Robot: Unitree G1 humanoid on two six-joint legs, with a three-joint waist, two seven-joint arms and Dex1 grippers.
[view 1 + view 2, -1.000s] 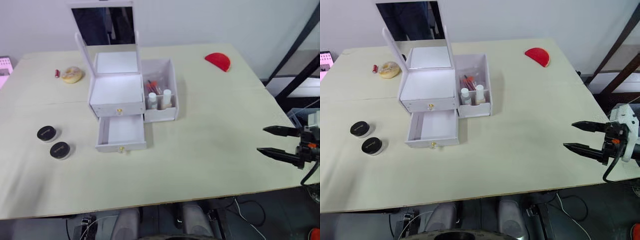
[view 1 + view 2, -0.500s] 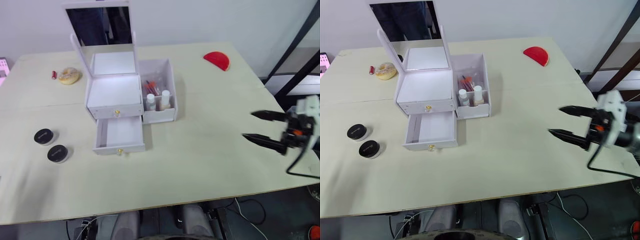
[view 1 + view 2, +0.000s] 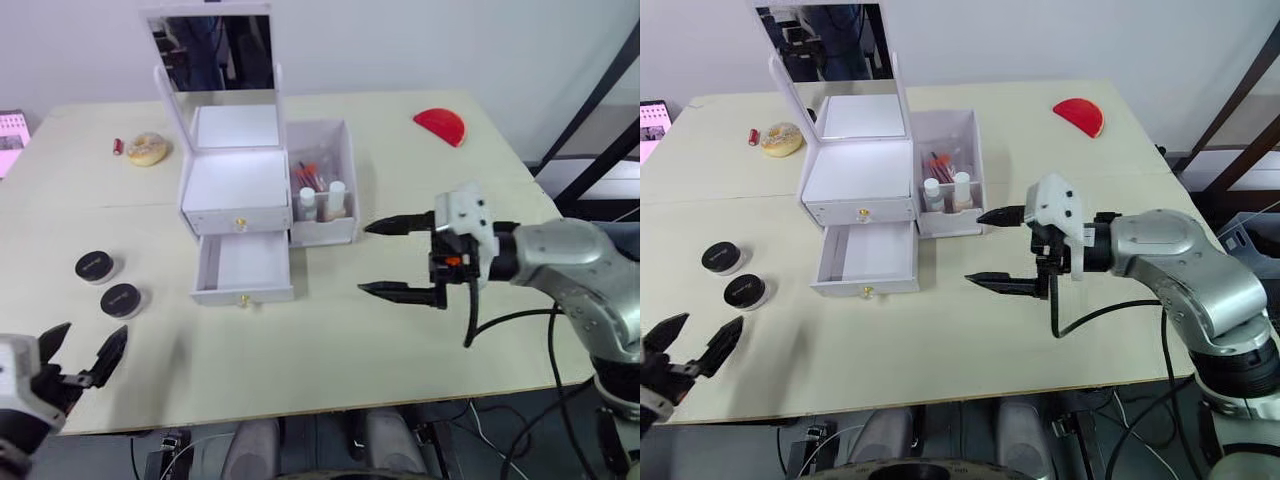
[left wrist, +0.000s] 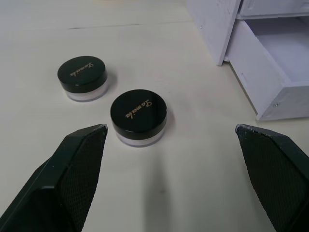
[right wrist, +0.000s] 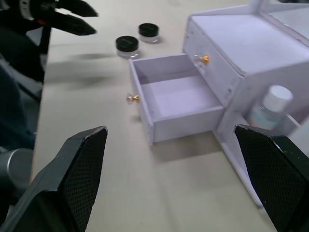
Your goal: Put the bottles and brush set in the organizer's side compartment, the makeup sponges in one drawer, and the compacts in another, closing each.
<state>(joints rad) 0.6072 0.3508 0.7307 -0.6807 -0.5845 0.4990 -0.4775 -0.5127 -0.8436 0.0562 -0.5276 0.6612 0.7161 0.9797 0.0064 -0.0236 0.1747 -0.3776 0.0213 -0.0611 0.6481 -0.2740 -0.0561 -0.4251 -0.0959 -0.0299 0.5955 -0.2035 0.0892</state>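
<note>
Two black-lidded compacts [image 4: 138, 116] lie side by side on the table [image 3: 330, 340], at about 9 o'clock from the white organizer [image 3: 262, 190] and well apart from it. Its lower drawer [image 3: 243, 268] stands pulled out and empty, likely waiting for them; the upper drawer is shut. The bottles [image 3: 322, 199] and brush set already stand in the side compartment. The left gripper [image 3: 82, 358] hovers near the compacts at their 6 o'clock, fingers spread wide, empty. The right gripper [image 3: 397, 258], also spread and empty, points at the organizer from 3 o'clock.
</note>
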